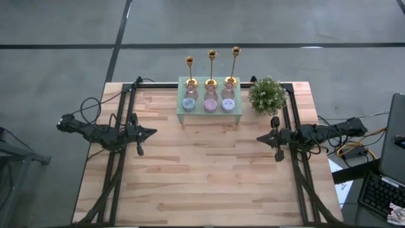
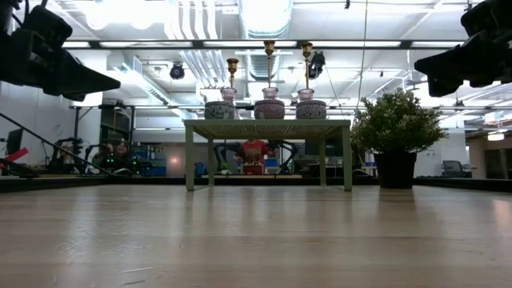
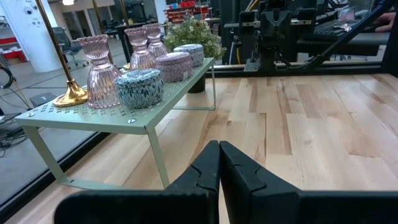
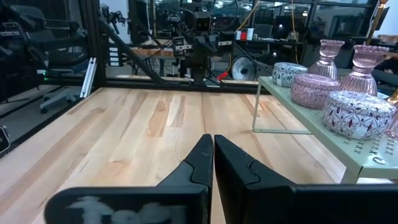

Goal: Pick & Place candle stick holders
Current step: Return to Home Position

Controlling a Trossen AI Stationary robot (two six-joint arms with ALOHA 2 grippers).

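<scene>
Gold metal first: we counted three candle stick holders [image 1: 212,69] of differing heights. All stood upright in a row along the back of the pale green shelf [image 1: 209,114], at the far edge of the desk [image 1: 202,171]. None was in a gripper.

The left gripper [image 1: 152,132] hung over the desk's left side w/ its jaws pressed together on nothing. The right gripper [image 1: 260,137] mirrored it on the right side, likewise clenched and empty. Both were well apart from the shelf and pointed inward at each other.

We judged the placing done, so the step in hand was the return to home. To do it well, we reckoned each arm should draw back along its own side, i.e. away from the shelf. Jaws should be kept closed and wrists high. Nothing should sweep toward the tall thin stems, which looked easy to tip. The right arm also had the potted plant [image 1: 266,95] near it, so it needed extra care there.

Counts:
- candle stick holders: 3
- pink glass vases [image 1: 210,93], middle row: 3
- patterned candle tins [image 1: 210,104], front row: 3
- shelf: 1
- plant: 1
- arms: 2
</scene>
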